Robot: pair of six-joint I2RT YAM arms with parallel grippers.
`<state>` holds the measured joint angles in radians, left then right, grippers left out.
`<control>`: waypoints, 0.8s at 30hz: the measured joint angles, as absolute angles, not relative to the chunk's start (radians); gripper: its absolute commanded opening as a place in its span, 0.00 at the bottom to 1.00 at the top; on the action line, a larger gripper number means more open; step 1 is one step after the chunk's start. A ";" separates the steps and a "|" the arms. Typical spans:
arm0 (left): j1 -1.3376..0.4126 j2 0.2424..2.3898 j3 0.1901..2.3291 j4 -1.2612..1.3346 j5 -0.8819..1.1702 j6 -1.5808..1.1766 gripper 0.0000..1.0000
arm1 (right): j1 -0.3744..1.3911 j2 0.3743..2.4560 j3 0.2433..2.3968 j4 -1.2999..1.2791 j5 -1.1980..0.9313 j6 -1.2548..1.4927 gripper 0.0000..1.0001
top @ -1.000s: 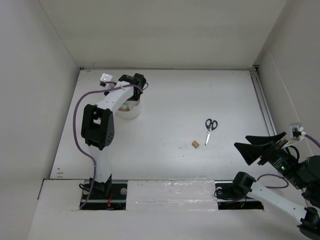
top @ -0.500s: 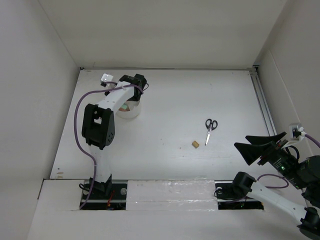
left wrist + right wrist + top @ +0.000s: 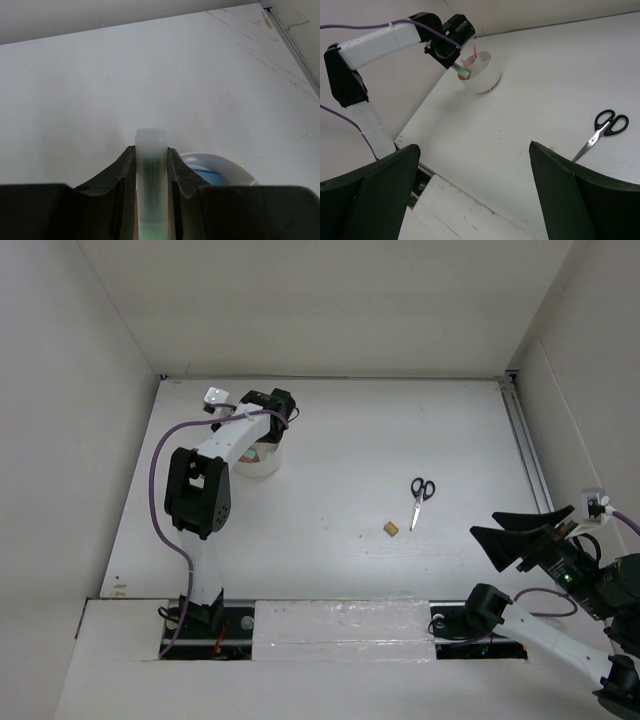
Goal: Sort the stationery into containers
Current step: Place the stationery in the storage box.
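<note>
My left gripper [image 3: 150,148] is shut on a green highlighter [image 3: 151,172] with a frosted cap, held just above the white cup [image 3: 235,167]. A blue capsule-shaped piece [image 3: 207,176] lies inside the cup. In the right wrist view the highlighter [image 3: 463,72] hangs over the cup [image 3: 482,75], and a pink pen [image 3: 475,50] stands in it. Black-handled scissors [image 3: 421,498] and a tan eraser cube [image 3: 390,529] lie on the table. My right gripper [image 3: 474,145] stands open and holds nothing, high at the near right, well short of the scissors [image 3: 602,131].
The left arm [image 3: 215,455] stretches over the left side of the table to the cup [image 3: 262,462] near the far left corner. White walls close in the table on three sides. A metal rail [image 3: 525,445] runs along the right edge.
</note>
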<state>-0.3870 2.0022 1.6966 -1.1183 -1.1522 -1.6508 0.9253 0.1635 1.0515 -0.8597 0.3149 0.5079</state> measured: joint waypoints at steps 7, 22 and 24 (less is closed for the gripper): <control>-0.387 2.002 1.697 -1.119 -1.153 -1.651 0.15 | 0.925 0.163 1.047 -0.860 0.315 0.508 0.96; -0.387 2.002 1.697 -1.119 -1.161 -1.650 0.29 | 0.925 0.163 1.047 -0.860 0.315 0.508 0.96; -0.387 2.002 1.697 -1.119 -1.161 -1.650 0.29 | 0.925 0.163 1.047 -0.860 0.315 0.508 0.96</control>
